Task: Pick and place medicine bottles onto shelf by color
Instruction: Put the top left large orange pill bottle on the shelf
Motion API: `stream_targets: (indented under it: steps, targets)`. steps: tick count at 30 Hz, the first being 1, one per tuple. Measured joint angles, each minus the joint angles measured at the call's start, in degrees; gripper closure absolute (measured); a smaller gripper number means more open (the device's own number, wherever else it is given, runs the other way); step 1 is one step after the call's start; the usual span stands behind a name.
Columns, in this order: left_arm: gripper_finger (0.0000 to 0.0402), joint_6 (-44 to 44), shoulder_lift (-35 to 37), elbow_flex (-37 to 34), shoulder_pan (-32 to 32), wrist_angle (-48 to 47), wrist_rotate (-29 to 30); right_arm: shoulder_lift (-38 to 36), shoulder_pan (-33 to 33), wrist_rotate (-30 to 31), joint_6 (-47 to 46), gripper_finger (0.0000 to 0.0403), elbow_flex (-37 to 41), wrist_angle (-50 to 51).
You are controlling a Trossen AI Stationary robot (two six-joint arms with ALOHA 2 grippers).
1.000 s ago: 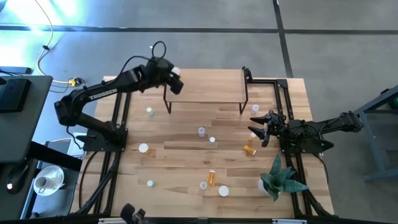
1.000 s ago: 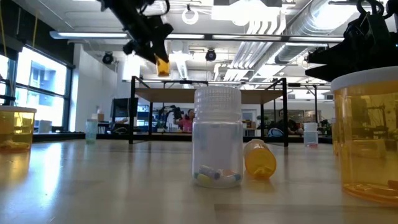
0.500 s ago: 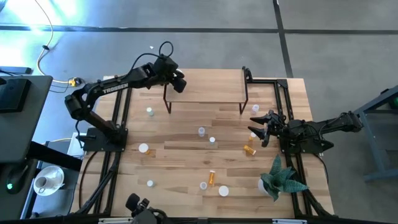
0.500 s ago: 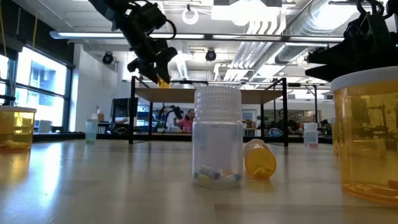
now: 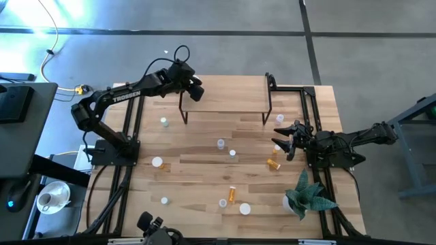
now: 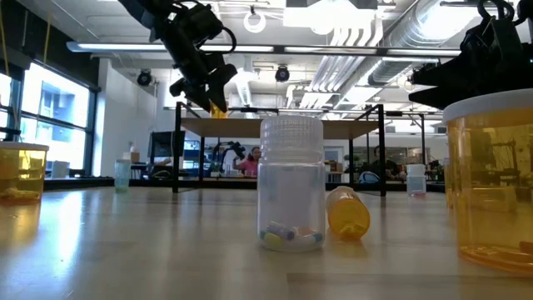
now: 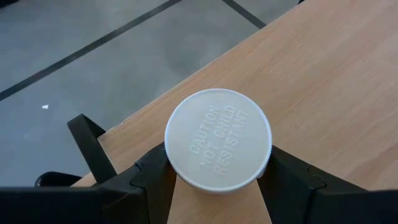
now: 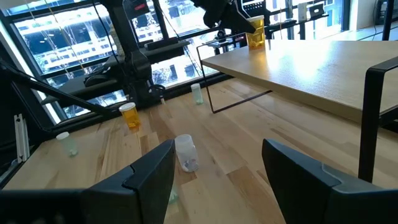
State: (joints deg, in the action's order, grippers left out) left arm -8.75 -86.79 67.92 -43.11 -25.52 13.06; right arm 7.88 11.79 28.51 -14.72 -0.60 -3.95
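Low view: left gripper [image 6: 212,100] grips orange bottle [image 6: 218,109] above shelf [image 6: 358,125].

Grey concrete floor [image 5: 225,47] with dark seam lines ran behind the wooden tabletop [image 5: 204,163]. Beside the tabletop's left edge stood a dark desk [image 5: 20,112]; a yellow cable [image 5: 46,58] trailed on the floor beyond it. Across the tabletop, the room had tall windows [image 6: 46,117], white ceiling ducts [image 6: 366,33], long strip lights [image 6: 133,47] and a person [image 6: 248,162] seated far back.
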Motion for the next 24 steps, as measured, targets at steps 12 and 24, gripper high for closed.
stream_targets:
  steps: [12,24]
  targets:
    - [0.0174,2.34,-0.04,-0.04,0.00,-0.67,-0.19,-0.01,-0.02,0.02,0.00,0.0171,-0.02,-0.01]
    - [0.0151,3.40,1.62,-0.04,0.00,0.55,1.08,-0.02,0.00,0.02,0.00,0.0171,-0.02,0.00]
